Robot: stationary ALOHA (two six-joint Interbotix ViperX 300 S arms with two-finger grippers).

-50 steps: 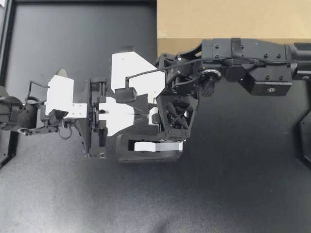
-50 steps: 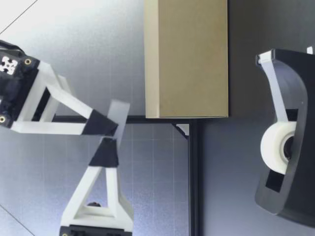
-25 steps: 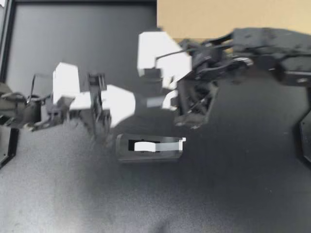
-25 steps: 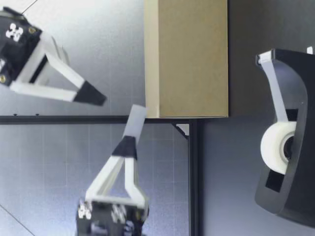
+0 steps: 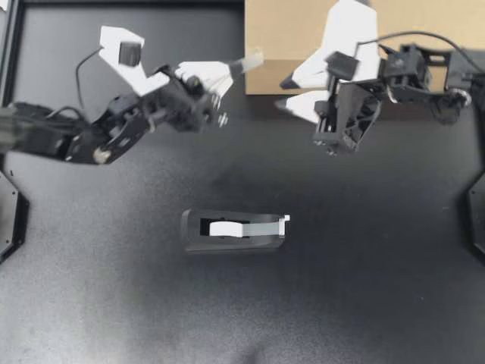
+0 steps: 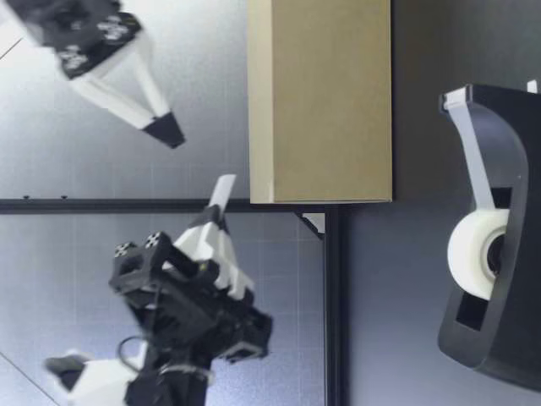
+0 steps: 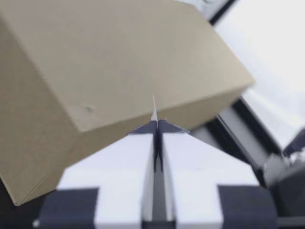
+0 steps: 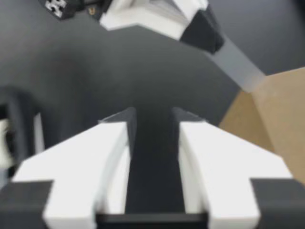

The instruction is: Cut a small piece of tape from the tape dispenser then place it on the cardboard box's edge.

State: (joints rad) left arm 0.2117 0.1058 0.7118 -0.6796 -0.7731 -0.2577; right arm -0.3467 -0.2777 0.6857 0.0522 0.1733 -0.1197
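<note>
While my left gripper [image 5: 231,70] pinches a thin, translucent tape strip [image 5: 252,59] near the smooth brown cardboard box [image 5: 303,30], my right gripper [image 5: 286,92] holds its wedge-shaped fingers apart, empty.

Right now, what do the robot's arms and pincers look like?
The left arm and right arm are black, jointed links, and a thin black cable loops over each wrist. The left pincer and right pincer have white, wedge-shaped fingers ending in black tips.
</note>
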